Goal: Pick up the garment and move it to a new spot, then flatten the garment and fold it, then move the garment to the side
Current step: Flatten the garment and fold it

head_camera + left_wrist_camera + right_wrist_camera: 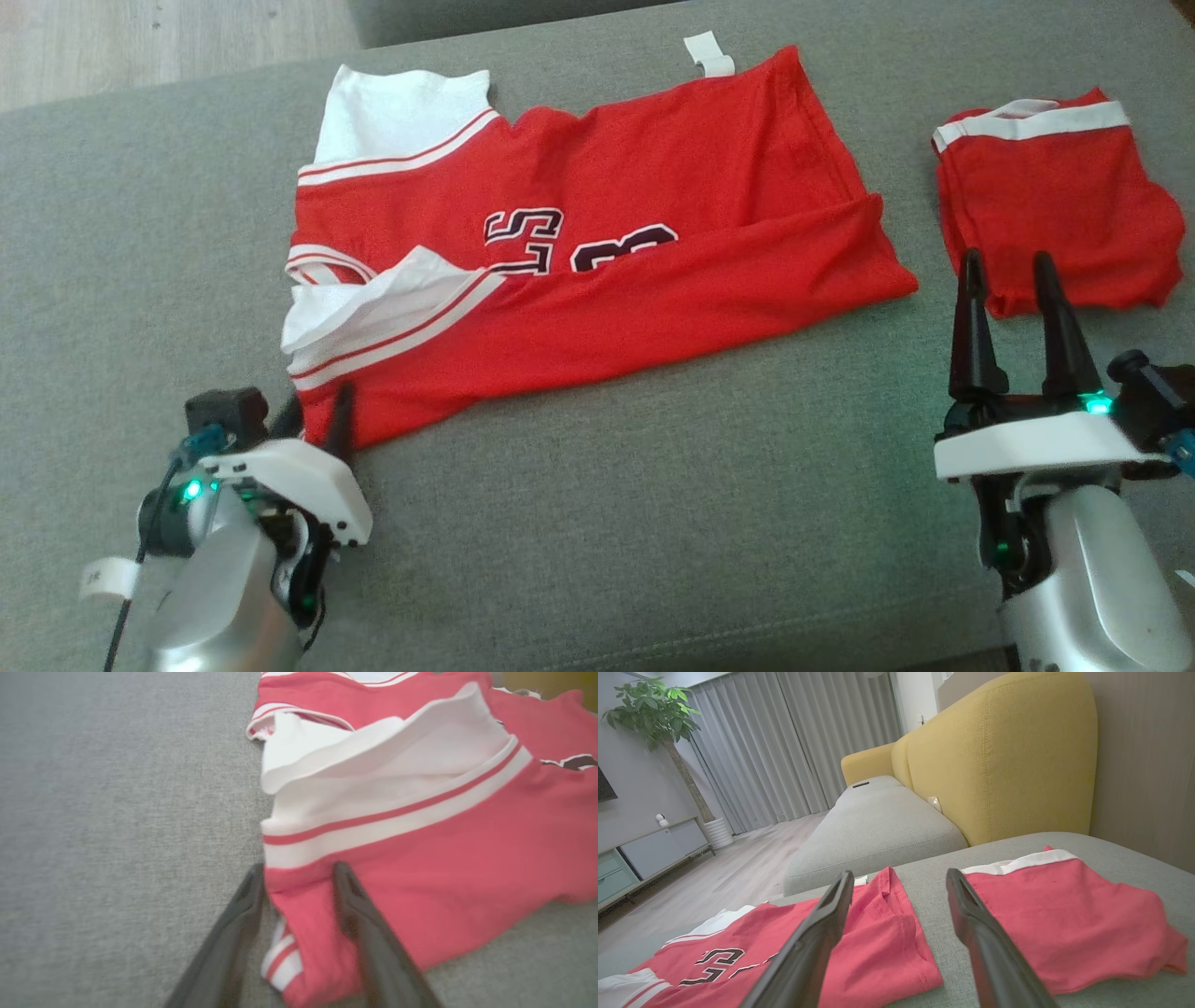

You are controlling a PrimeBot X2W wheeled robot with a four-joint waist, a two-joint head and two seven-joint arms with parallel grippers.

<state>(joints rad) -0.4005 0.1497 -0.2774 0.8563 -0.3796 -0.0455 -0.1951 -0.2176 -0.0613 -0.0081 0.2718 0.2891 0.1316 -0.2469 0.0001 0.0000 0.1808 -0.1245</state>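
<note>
The garment (597,280) is a red jersey with white sleeves and dark lettering, lying half-folded lengthwise on the grey sofa cushion (653,485). My left gripper (317,411) is at its near left corner. In the left wrist view the garment (444,858) has a strip of its red folded edge between the left gripper (299,870) fingers, which are still apart. My right gripper (1006,261) hovers open and empty to the right. In the right wrist view the right gripper (900,877) points at the gap past the garment (878,933).
A smaller folded red piece with a white band (1055,205) lies at the cushion's right. A white tag (709,54) sits by the jersey's far edge. A yellow backrest (999,756) and a second grey seat (878,821) lie beyond. Wooden floor (140,37) shows far left.
</note>
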